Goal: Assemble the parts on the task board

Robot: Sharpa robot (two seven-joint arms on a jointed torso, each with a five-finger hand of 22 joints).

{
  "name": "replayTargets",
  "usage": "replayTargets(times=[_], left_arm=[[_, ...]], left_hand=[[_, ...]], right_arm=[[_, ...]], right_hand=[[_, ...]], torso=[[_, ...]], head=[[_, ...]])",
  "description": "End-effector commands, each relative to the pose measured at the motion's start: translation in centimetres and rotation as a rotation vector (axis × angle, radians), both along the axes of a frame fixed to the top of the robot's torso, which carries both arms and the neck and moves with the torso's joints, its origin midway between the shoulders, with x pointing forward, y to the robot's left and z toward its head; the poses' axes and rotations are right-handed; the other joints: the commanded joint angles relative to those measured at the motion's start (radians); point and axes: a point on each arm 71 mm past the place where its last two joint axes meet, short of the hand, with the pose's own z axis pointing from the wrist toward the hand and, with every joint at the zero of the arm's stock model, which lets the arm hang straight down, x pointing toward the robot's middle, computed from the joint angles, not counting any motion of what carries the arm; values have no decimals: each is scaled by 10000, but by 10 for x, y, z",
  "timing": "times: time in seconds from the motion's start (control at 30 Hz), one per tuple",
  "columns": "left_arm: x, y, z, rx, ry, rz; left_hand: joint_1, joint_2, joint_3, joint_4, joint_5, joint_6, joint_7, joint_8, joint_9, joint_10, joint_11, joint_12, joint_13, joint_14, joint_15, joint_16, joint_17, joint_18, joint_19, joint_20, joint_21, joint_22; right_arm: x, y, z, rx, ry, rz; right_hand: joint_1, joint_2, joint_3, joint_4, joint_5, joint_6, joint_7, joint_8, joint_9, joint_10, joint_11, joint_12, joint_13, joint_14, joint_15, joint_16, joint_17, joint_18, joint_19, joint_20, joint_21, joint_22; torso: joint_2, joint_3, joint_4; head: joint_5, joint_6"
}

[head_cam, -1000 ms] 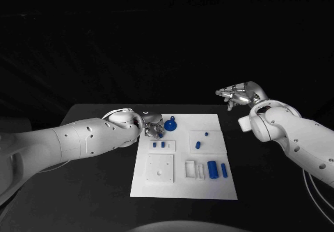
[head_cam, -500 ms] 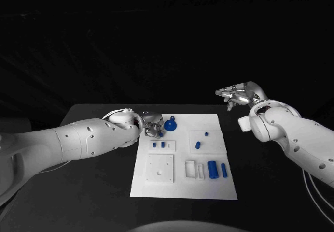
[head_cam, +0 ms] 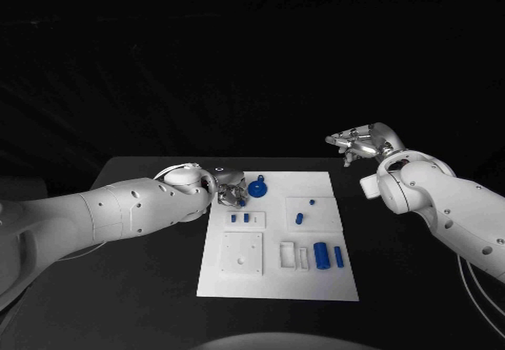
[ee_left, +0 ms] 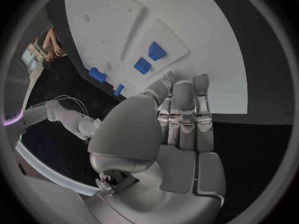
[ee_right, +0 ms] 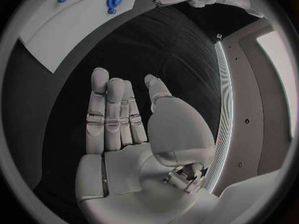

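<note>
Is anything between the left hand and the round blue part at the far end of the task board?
Nothing visible. In the head view the left hand sits at the task board's far left edge, right beside the round blue part, with no other piece between them. Whether the fingers already touch it cannot be told.

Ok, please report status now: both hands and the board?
Left hand at board's far left corner, beside round blue part; grip unclear. Right hand raised off board, open. Nothing blocking.

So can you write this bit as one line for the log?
left hand: open, at board far edge by blue part | right hand: open, off board
</note>
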Motion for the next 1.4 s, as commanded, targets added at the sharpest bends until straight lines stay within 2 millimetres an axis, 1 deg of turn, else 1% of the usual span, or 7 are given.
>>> replayTargets(times=[0.03, 0.53, 0.93, 1.0, 1.17, 1.37, 1.4], left_arm=[[-1, -1, -1, 136, 178, -83], [-4, -5, -5, -40, 207, -234], [-4, 0, -6, 132, 310, 7], [-3, 0, -6, 127, 272, 50], [-3, 1, -5, 57, 131, 99], [-2, 3, -4, -27, -25, 159], [-2, 3, -4, -40, -48, 170]], left_hand=[[47, 66, -67, 1, -5, 47, 3, 6, 10, 74, -16, 30, -10, -6, -50, -21, 11, 89, -29, -58, 29, 198], [25, 42, -82, -18, -41, -48, 17, 4, 5, 48, -4, 29, -10, -1, -42, -22, 15, 92, -28, -50, 27, 194], [33, -2, -134, -31, -143, -129, 28, 0, 0, 32, 3, 34, -9, -60, -45, -63, 7, 64, -48, -58, -3, 192], [39, -40, -135, -46, -143, -381, 15, -21, -18, 21, 0, 32, -10, -67, -46, -68, 5, 59, -53, -57, -11, 192], [26, -183, -54, -91, -138, -1264, -190, -17, -22, 9, -24, 32, -11, -73, -60, -99, -7, 44, -46, -67, -31, 187], [8, -348, 84, -90, -137, -2173, -410, -33, -33, -188, 56, 30, -14, -96, -14, -138, -19, 55, -45, -41, -72, 188], [16, -375, 113, -82, -137, -2210, -409, -30, -31, -222, 70, 32, -13, -110, -4, -147, -21, 67, -47, -31, -78, 191]], right_arm=[[0, 1, 0, -9, 0, 192], [0, 1, 0, -11, 13, 192], [0, 1, 0, -18, 15, 176], [0, 1, 0, -18, 12, 171], [0, 0, 0, -22, 14, 163], [0, 0, -1, -27, 16, 153], [0, 0, -1, -29, 20, 155]], right_hand=[[-13, 12, -5, 36, 25, -56, -10, -5, -9, -78, -23, 31, -7, -55, -4, 61, -9, 9, 226, -3, -36, 11], [-13, 12, -5, 36, 25, -56, -10, -5, -9, -78, -23, 31, -7, -55, -4, 61, -9, 9, 226, -3, -36, 11], [-14, 23, -2, 53, 29, -46, -13, -3, -8, -74, -26, 38, -9, -59, -4, 66, -13, 7, 241, -3, -78, 40], [-14, 23, -2, 53, 29, -46, -13, -3, -8, -74, -26, 38, -9, -59, -4, 66, -13, 7, 241, -3, -78, 40], [-14, 23, -2, 53, 29, -46, -13, -3, -8, -74, -26, 38, -9, -59, -4, 66, -13, 7, 241, -3, -78, 40], [-11, 15, -4, 54, 27, -59, -9, -5, -10, -80, -23, 32, -13, -66, -2, 61, -17, 6, 237, -2, -90, 42], [-11, 15, -4, 54, 27, -59, -9, -5, -10, -80, -23, 32, -13, -66, -2, 61, -17, 6, 237, -2, -90, 42]], torso=[[0, 3, 4], [-2, 8, -4], [-1, 1, 5], [-2, -1, 4], [0, -5, 2], [1, -2, 3], [0, 0, 4]], head=[[-9, -13], [-29, -21], [-28, -13], [-26, -6], [-24, -3], [-21, 5], [-25, 4]])
